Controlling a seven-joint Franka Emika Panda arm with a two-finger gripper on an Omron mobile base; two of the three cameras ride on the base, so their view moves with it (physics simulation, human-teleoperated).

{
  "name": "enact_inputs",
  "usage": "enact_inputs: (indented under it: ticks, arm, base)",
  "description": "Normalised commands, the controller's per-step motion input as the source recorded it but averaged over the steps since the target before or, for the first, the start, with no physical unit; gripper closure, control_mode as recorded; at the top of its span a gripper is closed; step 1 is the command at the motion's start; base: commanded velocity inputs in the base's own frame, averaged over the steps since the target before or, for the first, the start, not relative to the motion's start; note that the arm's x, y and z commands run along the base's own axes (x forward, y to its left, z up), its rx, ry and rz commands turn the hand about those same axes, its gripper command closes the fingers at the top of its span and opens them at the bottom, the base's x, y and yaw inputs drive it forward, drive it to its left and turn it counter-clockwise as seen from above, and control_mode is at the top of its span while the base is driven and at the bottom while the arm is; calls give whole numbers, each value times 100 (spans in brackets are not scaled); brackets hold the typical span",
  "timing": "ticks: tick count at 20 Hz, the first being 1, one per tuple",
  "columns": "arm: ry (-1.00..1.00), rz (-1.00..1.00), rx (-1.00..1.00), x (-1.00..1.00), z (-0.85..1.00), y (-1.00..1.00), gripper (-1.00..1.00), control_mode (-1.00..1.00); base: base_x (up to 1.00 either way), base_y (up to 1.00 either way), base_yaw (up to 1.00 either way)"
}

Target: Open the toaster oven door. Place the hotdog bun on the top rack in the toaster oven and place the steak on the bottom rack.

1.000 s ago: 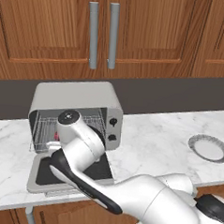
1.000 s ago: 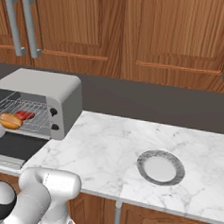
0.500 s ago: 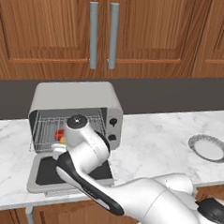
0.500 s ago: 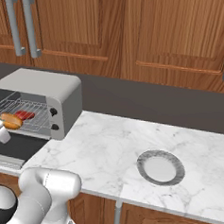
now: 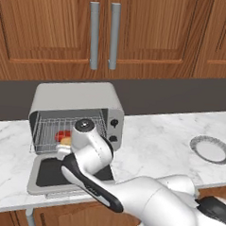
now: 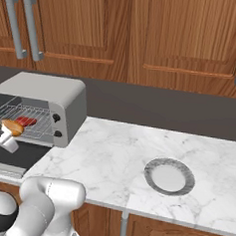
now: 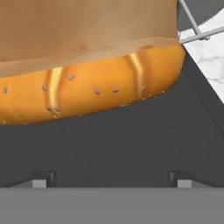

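The toaster oven stands on the marble counter with the toaster oven door folded down flat in front of it. The orange-brown hotdog bun lies at the front of a wire rack; I cannot tell which rack. The red steak sits further back inside the cavity. My gripper is open just short of the hotdog bun, over the dark door glass. Its fingertips stand wide apart with nothing between them. In the left base view my own arm hides most of the bun.
A round grey plate lies on the counter to the right of the toaster oven. Wooden wall cabinets with long grey handles hang above. The counter's front edge runs just beyond the lowered door.
My wrist has shifted slightly to the right in the left base view. The bun and steak have stayed put, and the jaws have stayed open.
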Motion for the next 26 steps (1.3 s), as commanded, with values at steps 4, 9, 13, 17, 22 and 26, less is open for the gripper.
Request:
enact_inputs:
  ticks: [4,9,13,17,22,26]
  arm:
    - [-1,-3,3,30,-8,-1,-100,-100]
    - [0,-5,2,30,-1,-4,-100,-100]
    - [0,-5,0,27,0,-4,-100,-100]
    - [0,-5,0,20,0,-8,-100,-100]
    - [7,0,0,9,5,-24,-100,-100]
    - [15,0,0,1,12,-36,-100,-100]
  base:
    - [0,0,0]
    - [0,0,0]
    - [0,0,0]
    - [0,0,0]
    - [0,0,0]
    - [0,0,0]
